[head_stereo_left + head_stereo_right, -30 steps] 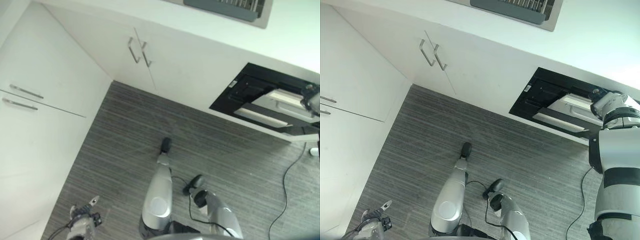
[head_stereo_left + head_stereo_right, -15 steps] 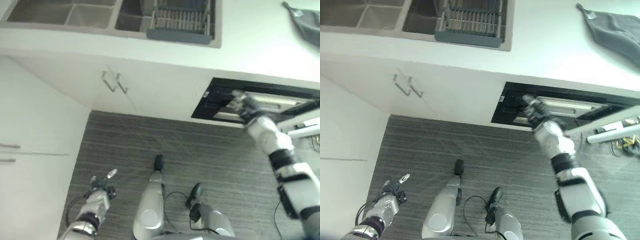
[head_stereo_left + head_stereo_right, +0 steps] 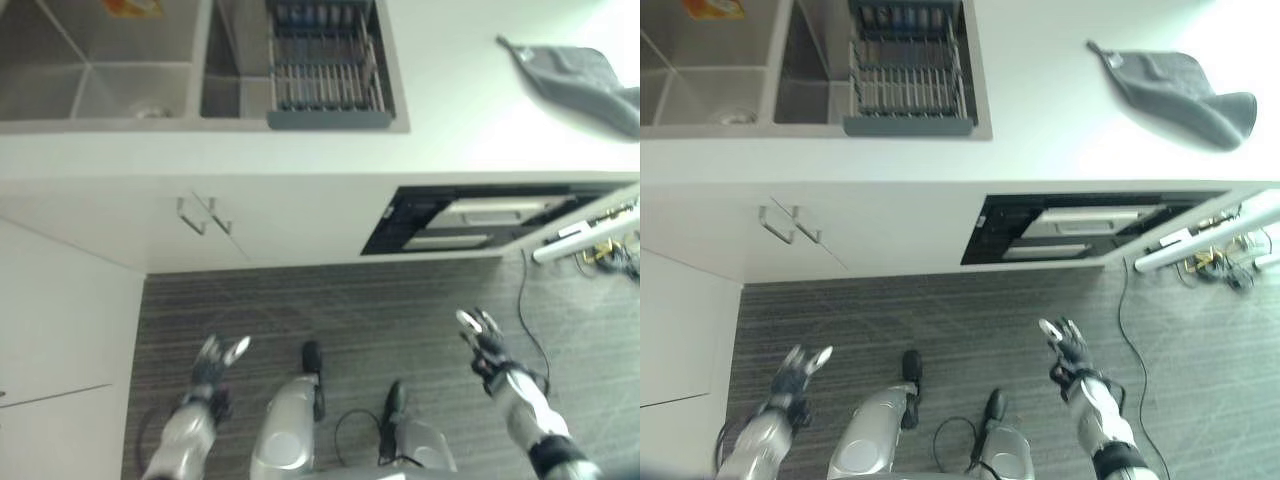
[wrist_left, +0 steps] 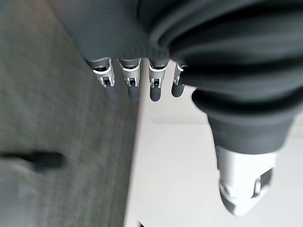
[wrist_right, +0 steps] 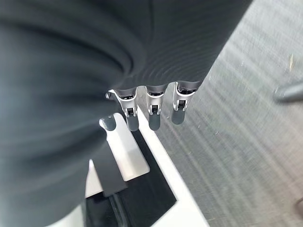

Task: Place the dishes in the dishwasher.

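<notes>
As I pulled my right hand back, it left the dishwasher.
Both it and my left hand hung spread-fingered, holding nothing, above the floor.

dishwasher: black opening set in the white cabinet front, just under the desk edge
dishwasher state: open, a pale rack or panel showing inside
dish rack: grey slatted rack, sits in the sink's right basin on the desk, left of the dishwasher; contents cannot be told
</notes>
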### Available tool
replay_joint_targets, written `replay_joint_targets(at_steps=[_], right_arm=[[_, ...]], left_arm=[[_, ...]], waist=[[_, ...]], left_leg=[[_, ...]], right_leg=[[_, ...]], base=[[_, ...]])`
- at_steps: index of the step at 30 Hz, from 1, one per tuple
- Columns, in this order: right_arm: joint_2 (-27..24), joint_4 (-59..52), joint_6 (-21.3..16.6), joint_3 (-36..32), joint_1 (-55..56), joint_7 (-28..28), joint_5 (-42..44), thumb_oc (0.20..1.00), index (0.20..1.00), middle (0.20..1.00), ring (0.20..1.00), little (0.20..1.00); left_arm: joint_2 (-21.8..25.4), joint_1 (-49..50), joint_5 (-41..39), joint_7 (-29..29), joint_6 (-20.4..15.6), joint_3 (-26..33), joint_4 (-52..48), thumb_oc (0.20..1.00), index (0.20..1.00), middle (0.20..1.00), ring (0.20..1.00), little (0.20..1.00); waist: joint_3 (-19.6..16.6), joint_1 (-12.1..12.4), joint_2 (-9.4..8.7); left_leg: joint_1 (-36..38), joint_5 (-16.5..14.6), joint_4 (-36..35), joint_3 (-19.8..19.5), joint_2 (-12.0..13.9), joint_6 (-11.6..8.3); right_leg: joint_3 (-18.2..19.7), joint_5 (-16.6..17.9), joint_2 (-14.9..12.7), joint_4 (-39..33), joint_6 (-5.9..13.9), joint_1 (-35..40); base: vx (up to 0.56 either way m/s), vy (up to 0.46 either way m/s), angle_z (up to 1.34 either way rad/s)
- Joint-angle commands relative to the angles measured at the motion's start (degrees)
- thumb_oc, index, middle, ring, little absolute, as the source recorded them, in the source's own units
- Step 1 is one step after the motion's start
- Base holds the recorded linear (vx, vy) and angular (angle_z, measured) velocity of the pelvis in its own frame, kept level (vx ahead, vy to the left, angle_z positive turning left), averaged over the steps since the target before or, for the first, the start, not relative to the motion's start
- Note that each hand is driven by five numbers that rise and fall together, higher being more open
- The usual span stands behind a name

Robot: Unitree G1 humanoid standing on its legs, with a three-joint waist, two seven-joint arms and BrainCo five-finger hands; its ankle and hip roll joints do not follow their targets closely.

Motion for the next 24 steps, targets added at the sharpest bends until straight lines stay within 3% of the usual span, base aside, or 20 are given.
replay_joint_targets(at_steps=[1,4,9,13,17,20,24], right_arm=[[-2.1,-1.5,-2.5,-0.2,-4.4,1.3,-2.5,1.0,1.0,1.0,1.0,1.0],[-1.5,0.3,-1.7,-0.5,-2.3,0.9,-5.9,1.0,1.0,1.0,1.0,1.0],[-1.4,3.9,0.0,1.6,-1.4,1.7,-15.0,1.0,1.0,1.0,1.0,1.0],[-2.4,8.0,2.2,3.2,-2.3,1.8,-17.6,1.0,1.0,1.0,1.0,1.0],[-1.9,12.3,1.7,3.0,-1.9,1.1,-18.1,1.0,1.0,1.0,1.0,1.0],[-1.1,18.3,-0.9,2.2,-1.5,2.1,-18.4,1.0,1.0,1.0,1.0,1.0],[0.2,20.8,-1.7,2.2,-1.6,2.4,-19.4,1.0,1.0,1.0,1.0,1.0]], left_arm=[[0.7,-10.3,-0.3,-9.4,0.6,-2.4,1.1,1.0,1.0,1.0,1.0,1.0],[-0.7,-9.9,1.1,-10.2,3.8,-0.9,5.0,1.0,1.0,1.0,1.0,1.0],[-4.4,-7.8,-0.5,-15.1,4.8,1.7,8.6,1.0,1.0,1.0,1.0,1.0],[-6.1,-8.4,1.0,-17.7,4.6,1.6,12.0,1.0,1.0,1.0,1.0,1.0],[-6.9,-10.6,2.1,-18.9,5.6,0.6,15.2,1.0,1.0,1.0,1.0,1.0],[-8.4,-12.9,2.0,-18.2,5.1,-0.2,19.5,1.0,1.0,1.0,1.0,1.0],[-9.6,-14.1,0.3,-17.5,3.7,0.2,21.2,1.0,1.0,1.0,1.0,1.0]], waist=[[-2.5,-2.1,2.01],[-4.7,-4.2,2.74],[-6.7,-3.7,3.22],[-6.4,-4.2,3.39],[-7.3,-6.0,3.95],[-10.1,-7.1,4.89],[-11.9,-7.6,5.15]], left_leg=[[1.0,-1.1,0.0,-7.4,1.8,-5.03],[4.2,-1.1,-2.3,-9.1,1.8,-4.95],[6.4,0.7,-5.2,-9.0,3.1,-7.08],[5.1,-0.9,1.7,-7.3,3.8,-7.91],[8.4,0.6,-2.7,-1.1,5.5,-8.49],[13.7,2.8,-10.6,-1.2,5.7,-9.39],[15.4,1.9,-11.3,-1.2,5.4,-9.2]], right_leg=[[3.3,0.3,3.9,-3.3,1.06,-0.7],[6.6,1.1,5.2,-4.1,0.22,-1.7],[4.1,0.3,7.2,-7.5,-1.97,1.1],[1.3,-1.6,7.6,-6.2,-3.96,3.0],[-2.2,-2.0,7.4,-7.2,-3.51,5.3],[-3.3,-0.1,7.2,-11.0,-2.33,7.2],[-3.2,0.4,6.9,-11.6,-1.85,8.0]], base=[[0.26,-0.146,0.62],[0.22,-0.268,0.62],[0.09,-0.271,0.29],[0.01,-0.131,0.33],[0.0,0.033,0.5],[0.07,0.135,0.56],[0.06,0.116,0.16]])
